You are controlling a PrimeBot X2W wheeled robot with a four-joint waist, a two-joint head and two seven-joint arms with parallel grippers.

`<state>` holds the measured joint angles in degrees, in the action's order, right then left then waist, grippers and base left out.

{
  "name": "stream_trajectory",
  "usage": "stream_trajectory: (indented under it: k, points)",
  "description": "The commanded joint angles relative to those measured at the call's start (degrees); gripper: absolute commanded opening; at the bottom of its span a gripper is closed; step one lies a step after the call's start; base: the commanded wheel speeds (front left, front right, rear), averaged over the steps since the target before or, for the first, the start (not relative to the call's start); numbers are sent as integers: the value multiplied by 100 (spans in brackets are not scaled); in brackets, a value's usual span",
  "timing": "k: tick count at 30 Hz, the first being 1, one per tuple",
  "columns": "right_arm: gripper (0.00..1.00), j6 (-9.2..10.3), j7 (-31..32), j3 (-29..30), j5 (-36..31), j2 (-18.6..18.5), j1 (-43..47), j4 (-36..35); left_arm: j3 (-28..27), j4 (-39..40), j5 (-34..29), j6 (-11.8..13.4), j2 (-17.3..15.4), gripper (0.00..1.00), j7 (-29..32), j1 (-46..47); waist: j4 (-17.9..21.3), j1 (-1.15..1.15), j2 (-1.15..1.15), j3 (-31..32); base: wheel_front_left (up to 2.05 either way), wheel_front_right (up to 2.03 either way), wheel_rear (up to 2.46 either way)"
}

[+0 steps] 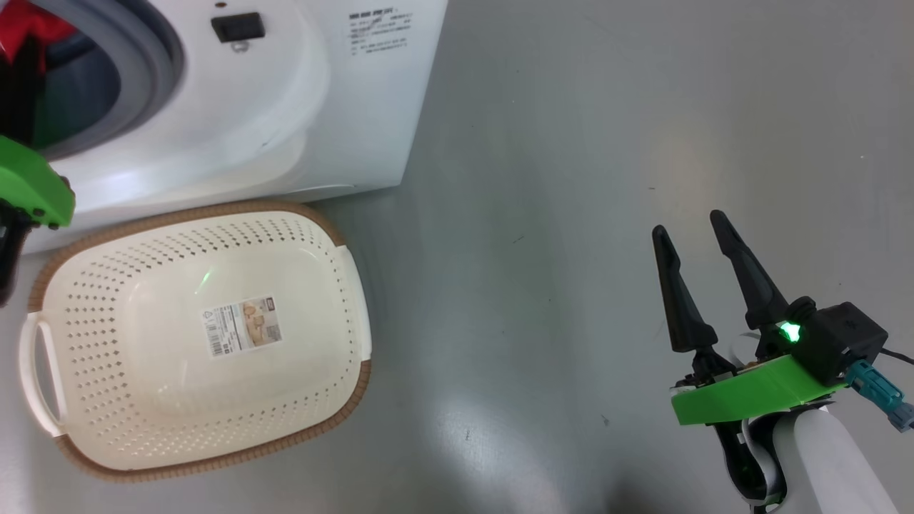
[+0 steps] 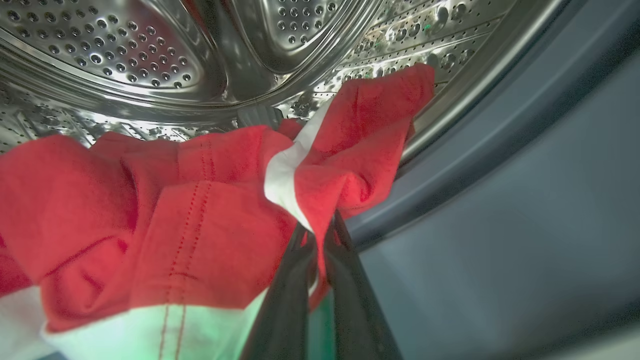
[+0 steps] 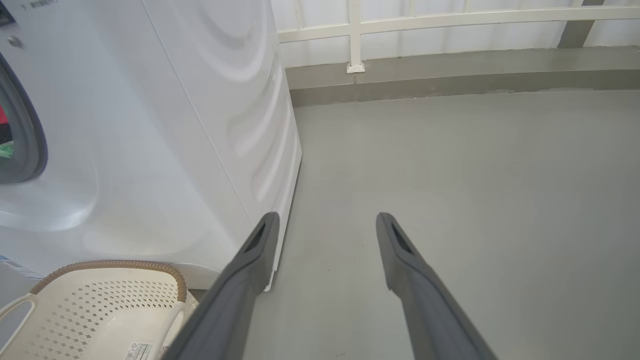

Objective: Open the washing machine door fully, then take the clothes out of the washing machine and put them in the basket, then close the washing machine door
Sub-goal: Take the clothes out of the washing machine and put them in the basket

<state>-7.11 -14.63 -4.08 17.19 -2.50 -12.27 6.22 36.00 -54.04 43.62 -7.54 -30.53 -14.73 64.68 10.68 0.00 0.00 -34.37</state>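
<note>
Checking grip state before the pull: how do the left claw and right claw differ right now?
The left claw is shut, pinching the red clothes; the right claw is open and holds nothing. The left claw is at the mouth of the steel drum; the right claw hangs over the grey floor, right of the washing machine. Both have two long dark fingers.

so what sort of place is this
Likely a laundry corner, maybe a balcony or utility space: a white washing machine stands on a bare grey floor, a perforated basket sits before it, and a pale railing runs behind.
</note>
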Motion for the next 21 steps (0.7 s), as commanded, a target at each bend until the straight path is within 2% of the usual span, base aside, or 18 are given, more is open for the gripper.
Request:
stream_trajectory:
  k: [1, 5, 10, 13, 21]
  points:
    - [100, -37, -37, -88, 18, -38, -34, -142, -196, 107, 13, 5, -342, 0, -27, 102, -27, 0, 0, 25, 0, 0, 0]
    - [100, -37, -37, -58, -3, -38, -45, -110, -539, 370, -144, 5, -285, 0, -27, -31, -110, 0, 0, 124, 0, 0, 0]
    - [100, -37, -37, -32, -46, -38, -33, -86, -1409, 728, -636, 10, -84, 0, -27, -432, -256, 0, 0, 312, 0, 0, 0]
    - [100, -37, -37, -14, -62, -38, -10, -34, -2231, 1152, -1128, 9, 198, 0, -27, -935, -372, 0, 0, 507, 0, 0, 0]
    - [100, -37, -37, 30, -62, -38, 124, 63, -3502, 2062, -1994, 7, 807, 0, -27, -2003, -591, 0, 0, 868, 0, 0, 0]
